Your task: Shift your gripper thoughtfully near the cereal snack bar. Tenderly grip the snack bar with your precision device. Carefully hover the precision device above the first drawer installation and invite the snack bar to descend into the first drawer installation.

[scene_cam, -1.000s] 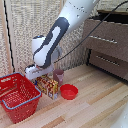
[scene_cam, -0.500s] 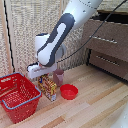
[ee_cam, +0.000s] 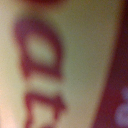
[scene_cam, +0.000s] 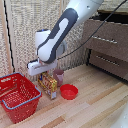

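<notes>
In the exterior view the cereal snack bar [scene_cam: 49, 85], a yellow-orange carton with red print, hangs upright from my gripper, just off the wooden floor. My gripper [scene_cam: 43, 75], the precision device, is right at the carton's top edge, and its white block covers the fingers. The fingers clamp the carton. A blurred yellow surface with red print, the cereal snack bar [ee_cam: 55, 60], fills the wrist view at very close range. The first drawer installation [scene_cam: 107, 31] is the upper brown drawer front with a slim silver handle, far off at the exterior view's right.
A pink cup [scene_cam: 59, 77] stands just behind the carton and a red bowl [scene_cam: 69, 91] lies beside it. A red wire basket [scene_cam: 18, 96] sits at the exterior view's left. A lower drawer front [scene_cam: 108, 61] lies under the top one. A black cable hangs from the arm.
The gripper has shifted slightly up and toward the exterior view's right, staying at the carton's top. The carton has risen slightly with it; the cup, bowl and basket look unmoved.
</notes>
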